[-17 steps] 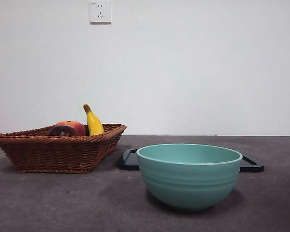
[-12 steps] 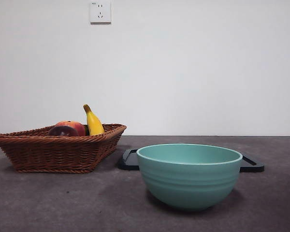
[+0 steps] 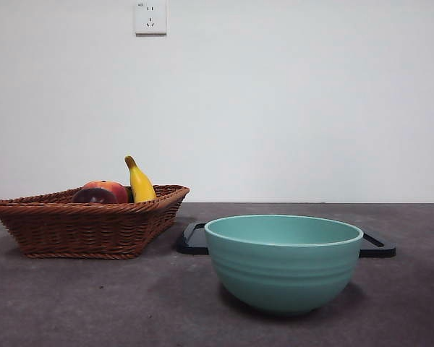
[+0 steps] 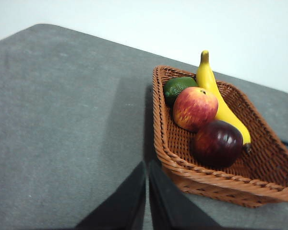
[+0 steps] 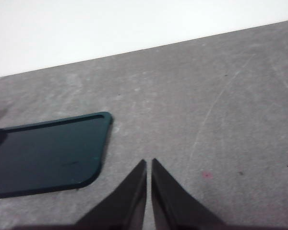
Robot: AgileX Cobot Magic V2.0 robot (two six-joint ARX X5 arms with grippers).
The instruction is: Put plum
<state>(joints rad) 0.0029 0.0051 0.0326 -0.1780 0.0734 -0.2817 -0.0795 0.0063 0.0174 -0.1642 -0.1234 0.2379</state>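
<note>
The dark maroon plum point(image 4: 217, 143) lies in a brown wicker basket point(image 4: 192, 171), beside a red-orange fruit point(image 4: 195, 108), a yellow banana point(image 4: 216, 93) and a green fruit point(image 4: 176, 87). In the front view the plum point(image 3: 94, 196) peeks over the rim of the basket point(image 3: 87, 228) at the left. My left gripper point(image 4: 147, 165) is shut, hovering above the table just outside the basket's near wall, holding nothing. My right gripper point(image 5: 149, 164) is shut over bare table beside a dark tray point(image 5: 43, 153). Neither arm shows in the front view.
A teal bowl point(image 3: 283, 260) stands in the middle foreground, in front of the flat black tray point(image 3: 376, 246). The red fruit point(image 3: 110, 189) and banana point(image 3: 139, 182) stick up from the basket. A white wall with a socket point(image 3: 150, 18) stands behind.
</note>
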